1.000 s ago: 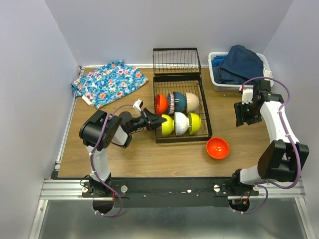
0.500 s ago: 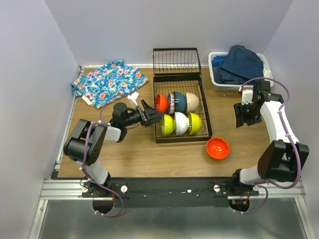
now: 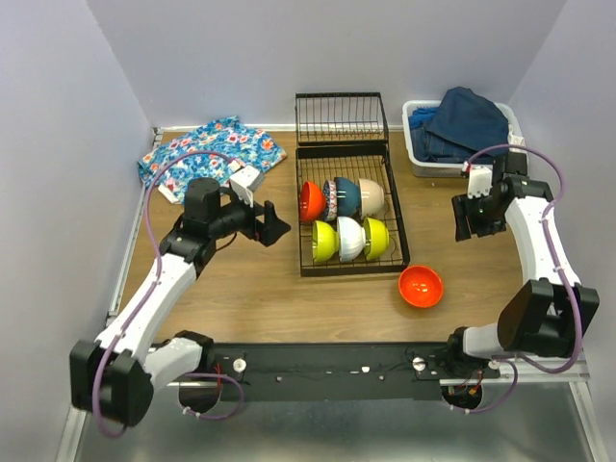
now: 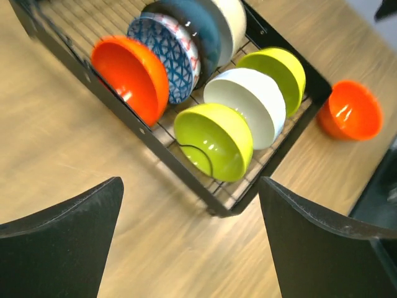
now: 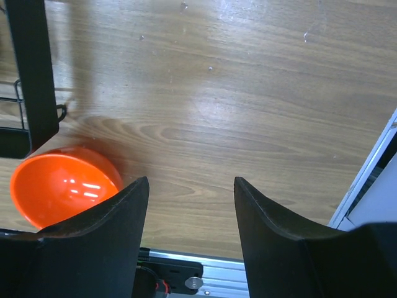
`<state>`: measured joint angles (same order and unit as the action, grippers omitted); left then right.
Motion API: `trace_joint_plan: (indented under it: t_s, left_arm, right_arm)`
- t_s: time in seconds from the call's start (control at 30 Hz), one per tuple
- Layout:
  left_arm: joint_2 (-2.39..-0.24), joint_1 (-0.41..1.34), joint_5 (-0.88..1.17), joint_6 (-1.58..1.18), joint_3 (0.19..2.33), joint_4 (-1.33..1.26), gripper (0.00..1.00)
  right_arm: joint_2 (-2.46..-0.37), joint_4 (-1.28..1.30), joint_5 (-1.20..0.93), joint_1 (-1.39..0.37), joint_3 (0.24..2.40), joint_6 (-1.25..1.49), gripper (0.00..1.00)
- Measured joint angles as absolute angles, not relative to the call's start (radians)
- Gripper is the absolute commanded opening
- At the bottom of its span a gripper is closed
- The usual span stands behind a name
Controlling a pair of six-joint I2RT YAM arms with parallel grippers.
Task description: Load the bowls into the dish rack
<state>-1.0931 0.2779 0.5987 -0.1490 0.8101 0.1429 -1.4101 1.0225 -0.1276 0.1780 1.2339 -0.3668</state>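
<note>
The black wire dish rack (image 3: 397, 217) stands mid-table with several bowls on edge in two rows. The back row runs red-orange (image 3: 311, 200), blue-white patterned (image 3: 330, 198), dark blue (image 3: 347, 195), beige (image 3: 372, 195). In front are yellow-green (image 3: 323, 241), white (image 3: 350, 238) and another yellow-green (image 3: 375, 237). One orange bowl (image 3: 421, 286) sits loose on the table right of the rack's near corner. My left gripper (image 3: 279, 227) hovers open and empty just left of the rack (image 4: 181, 167). My right gripper (image 3: 472, 234) hangs open and empty above the table, right of the loose bowl (image 5: 59, 183).
A floral cloth (image 3: 212, 159) lies at the back left. A white bin of blue clothes (image 3: 462, 130) stands at the back right. The rack's hinged wire end panel (image 3: 341, 117) stands up behind it. Grey walls close three sides, and a metal rail (image 3: 337, 361) runs along the near edge.
My left gripper has opened, letting go of the front yellow-green bowl in the rack, and has drawn back to the left. The right arm has hardly moved.
</note>
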Motion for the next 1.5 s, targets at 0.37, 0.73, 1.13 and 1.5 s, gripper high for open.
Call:
trace_joint_plan:
  t_s: [0.37, 0.73, 1.13, 1.5]
  left_arm:
    - [-1.246, 0.973, 0.408, 0.463, 1.113, 0.449, 0.0]
    - [-1.805, 1.256, 0.261, 0.632, 1.498, 0.565, 0.58]
    - [-2.0, 1.344, 0.22, 0.676, 1.599, 0.552, 0.59]
    - [-2.109, 1.342, 0.199, 0.672, 1.676, 0.484, 0.12]
  right_arm:
    - [-1.238, 1.002, -0.149, 0.321, 1.203, -0.186, 0.01]
    - [-1.013, 0.991, -0.147, 0.382, 1.203, -0.131, 1.0]
    - [-0.981, 0.996, -0.147, 0.392, 1.203, -0.151, 1.0]
    - [-0.997, 0.995, -0.147, 0.395, 1.201, -0.151, 1.0]
